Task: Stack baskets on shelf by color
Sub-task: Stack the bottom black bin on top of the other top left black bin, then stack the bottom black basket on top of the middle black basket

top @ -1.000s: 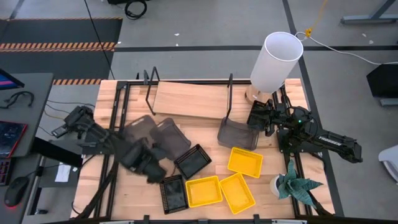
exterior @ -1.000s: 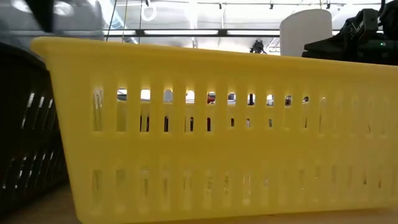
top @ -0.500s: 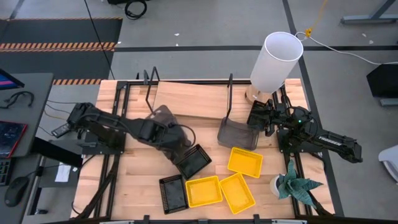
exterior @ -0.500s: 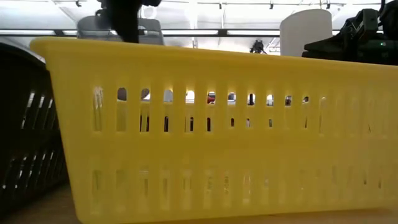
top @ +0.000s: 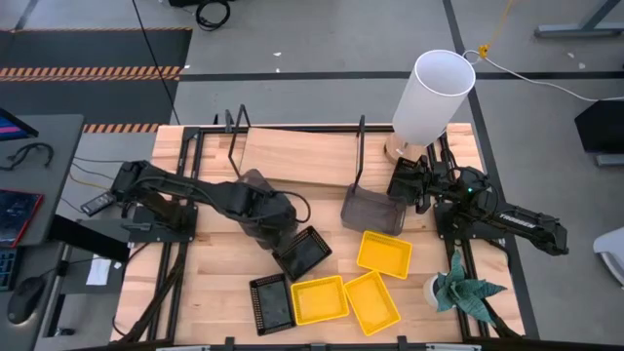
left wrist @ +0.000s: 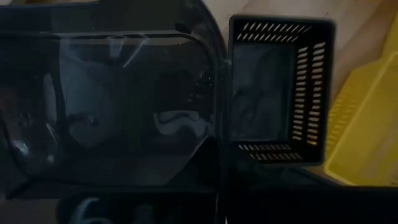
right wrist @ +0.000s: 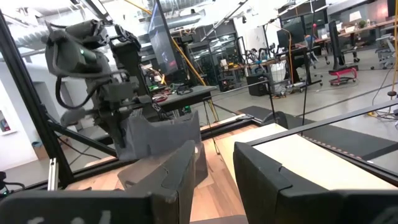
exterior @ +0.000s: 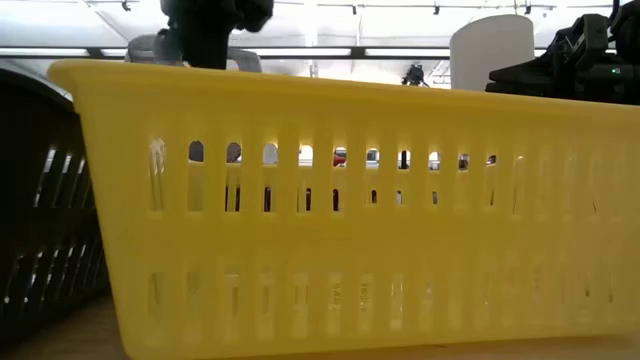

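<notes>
My left gripper [top: 265, 213] hovers over the table's middle, near the shelf's [top: 297, 156] front edge, shut on a smoky grey basket [top: 253, 182]. That basket fills the left wrist view [left wrist: 124, 99] and shows far off in the right wrist view [right wrist: 158, 146]. Another grey basket [top: 370, 208] leans against the shelf's right wire frame. My right gripper [top: 398, 185] waits open just right of it. Two black slatted baskets [top: 302, 252] [top: 270, 302] and three yellow baskets [top: 383, 253] [top: 319, 298] [top: 371, 301] lie flat near the front. My left gripper holds the grey basket by its rim at one end [right wrist: 127, 138], with the fingers [right wrist: 117, 124] coming from above and pointing down. The basket is lifted clear of the table and hangs tilted below the gripper. In its own wrist view the basket hides the place of contact.
A tall white cylinder [top: 429, 97] stands at the table's far right corner and a small potted plant [top: 463, 291] near its right front. In the low view a yellow basket's wall [exterior: 350, 210] blocks most of the table. The shelf board is bare.
My left gripper has swung from the table's near left part toward the far edge and the middle, then a little to the right. The grey basket that lay on the table's left middle is now off the table, tilted up in that gripper.
</notes>
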`<action>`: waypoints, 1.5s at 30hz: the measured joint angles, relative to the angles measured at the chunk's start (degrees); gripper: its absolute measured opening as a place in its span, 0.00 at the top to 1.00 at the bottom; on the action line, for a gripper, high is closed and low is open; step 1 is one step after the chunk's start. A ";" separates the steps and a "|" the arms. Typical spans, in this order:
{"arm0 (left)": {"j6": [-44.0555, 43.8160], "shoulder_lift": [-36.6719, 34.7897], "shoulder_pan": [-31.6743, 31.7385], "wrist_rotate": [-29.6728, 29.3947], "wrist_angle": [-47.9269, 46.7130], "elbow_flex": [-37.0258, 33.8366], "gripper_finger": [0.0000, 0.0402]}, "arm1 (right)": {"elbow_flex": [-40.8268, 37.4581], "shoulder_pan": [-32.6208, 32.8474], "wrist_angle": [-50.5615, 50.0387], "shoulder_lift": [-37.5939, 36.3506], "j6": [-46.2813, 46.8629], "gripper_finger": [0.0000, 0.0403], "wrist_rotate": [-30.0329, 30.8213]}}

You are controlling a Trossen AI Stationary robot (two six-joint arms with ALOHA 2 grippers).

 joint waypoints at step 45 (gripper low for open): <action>12.62 7.76 3.30 7.96 11.51 -0.04 0.57 | -0.02 -0.01 0.02 -0.01 0.00 0.71 -0.01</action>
